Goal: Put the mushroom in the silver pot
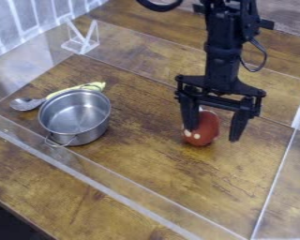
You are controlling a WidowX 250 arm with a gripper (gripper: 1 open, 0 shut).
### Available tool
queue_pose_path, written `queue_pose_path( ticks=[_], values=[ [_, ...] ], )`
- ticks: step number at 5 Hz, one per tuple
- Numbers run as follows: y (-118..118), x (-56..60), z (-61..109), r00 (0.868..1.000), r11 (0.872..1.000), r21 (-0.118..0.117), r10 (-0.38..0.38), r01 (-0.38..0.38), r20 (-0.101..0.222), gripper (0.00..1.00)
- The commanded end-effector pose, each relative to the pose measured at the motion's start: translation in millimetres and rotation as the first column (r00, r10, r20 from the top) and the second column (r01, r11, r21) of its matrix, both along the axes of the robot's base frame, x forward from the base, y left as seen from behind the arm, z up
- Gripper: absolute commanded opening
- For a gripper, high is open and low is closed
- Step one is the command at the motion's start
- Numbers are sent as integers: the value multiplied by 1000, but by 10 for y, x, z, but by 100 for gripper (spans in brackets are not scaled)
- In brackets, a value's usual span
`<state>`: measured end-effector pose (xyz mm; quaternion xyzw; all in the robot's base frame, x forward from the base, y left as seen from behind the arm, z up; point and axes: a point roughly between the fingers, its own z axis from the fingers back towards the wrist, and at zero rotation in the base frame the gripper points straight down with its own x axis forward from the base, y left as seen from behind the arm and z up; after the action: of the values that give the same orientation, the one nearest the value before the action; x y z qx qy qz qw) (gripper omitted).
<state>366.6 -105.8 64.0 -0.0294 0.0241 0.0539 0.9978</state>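
The gripper (219, 116) points down with its jaws spread wide, one finger on each side of the mushroom (204, 130), which lies on the table (140, 187), well right of the silver pot (75, 115).

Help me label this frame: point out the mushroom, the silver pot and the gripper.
mushroom (204, 131), camera view, on its reddish-brown cap.
silver pot (75, 115), camera view, on its bare inner floor.
gripper (217, 121), camera view, midway between its open fingertips.
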Motion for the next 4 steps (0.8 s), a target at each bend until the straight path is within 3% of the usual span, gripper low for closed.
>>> queue_pose_path(
  ticks=[1,4],
  values=[
    [-19,153,189,997,999,-18,45,-44,65,100],
    [135,339,81,988,989,-10,149,-149,43,100]
  ],
)
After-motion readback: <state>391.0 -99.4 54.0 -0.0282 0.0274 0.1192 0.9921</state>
